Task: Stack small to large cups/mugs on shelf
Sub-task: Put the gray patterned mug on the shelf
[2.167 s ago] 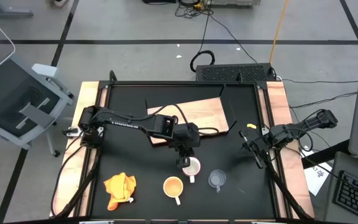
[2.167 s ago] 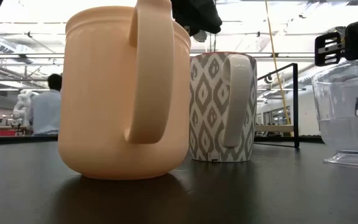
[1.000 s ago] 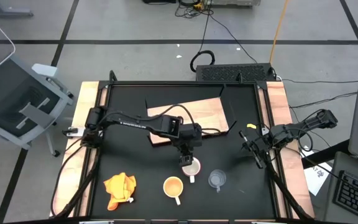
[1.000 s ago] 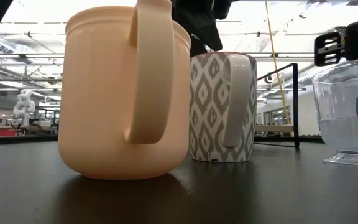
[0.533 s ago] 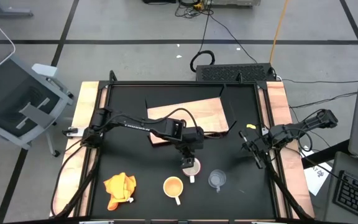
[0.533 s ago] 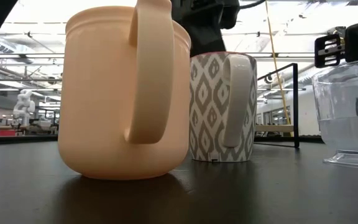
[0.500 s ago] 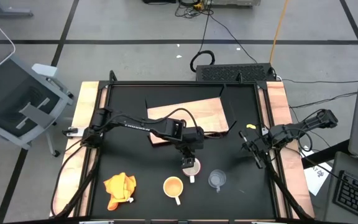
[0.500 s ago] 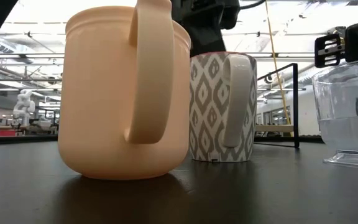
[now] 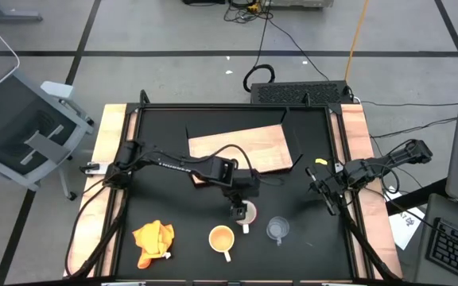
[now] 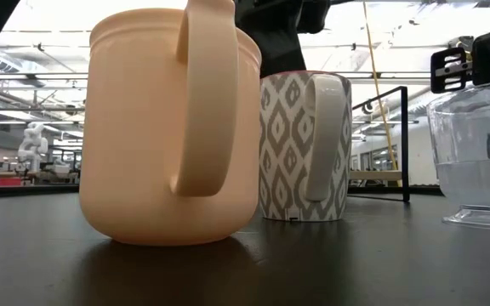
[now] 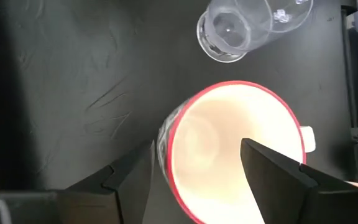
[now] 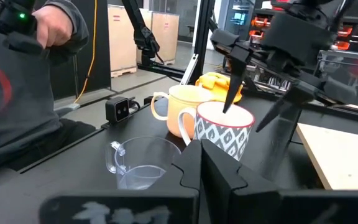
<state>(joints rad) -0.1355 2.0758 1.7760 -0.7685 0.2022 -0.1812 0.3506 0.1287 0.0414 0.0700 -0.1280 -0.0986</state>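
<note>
Seen from above, the left gripper (image 9: pixel 241 208) is down at the white cup (image 9: pixel 247 213), which stands a little toward 6 o'clock from the middle of the black tabletop (image 9: pixel 165 206). The left wrist view shows its fingers (image 11: pixel 272 171) spread wide and straddling the cup's red rim, one finger inside the pale bowl and the other outside the grey-patterned wall; whether either finger touches the wall cannot be told. The yellow-orange cup (image 9: pixel 222 238) sits toward 7 o'clock of the white one, near it and apart, its handle turned toward the tabletop's near edge. The clear glass cup (image 9: pixel 276 229) stands at about 4 o'clock of the white cup, also apart. The wooden shelf (image 9: pixel 245 145) lies flat toward 12 o'clock of the cups, with nothing stacked on it. An orange-yellow cloth (image 9: pixel 152 241) lies crumpled at 9 o'clock of the yellow-orange cup, well apart. The right gripper (image 9: pixel 324 193) waits near the tabletop's 3 o'clock edge, its fingers pressed together on nothing.
</note>
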